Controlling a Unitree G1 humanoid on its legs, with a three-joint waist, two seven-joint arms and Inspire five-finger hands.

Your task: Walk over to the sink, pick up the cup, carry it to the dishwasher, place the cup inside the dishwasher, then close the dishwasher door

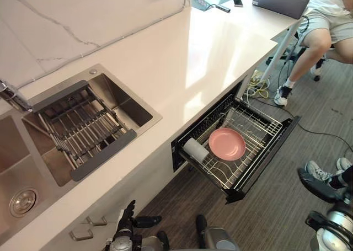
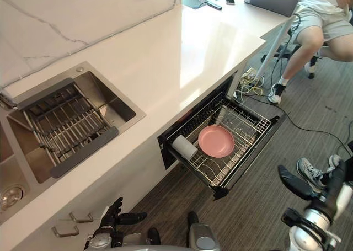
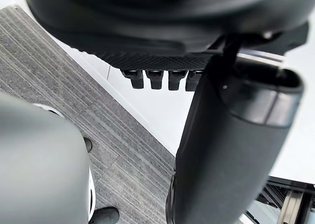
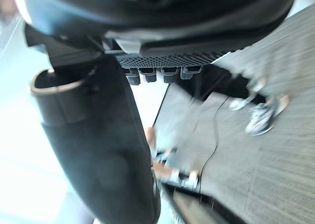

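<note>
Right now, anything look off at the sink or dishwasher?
Only the cup: it lies on its side in the open dishwasher rack, beside the pink plate. Nothing spilled or damaged that I can see.

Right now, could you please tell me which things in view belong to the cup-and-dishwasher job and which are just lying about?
Belong to the job:
cup, lying in the rack
dishwasher, pulled open
sink

Just lying about:
pink plate, beside the cup
drying rack over the sink
laptop
cables on the floor
</note>
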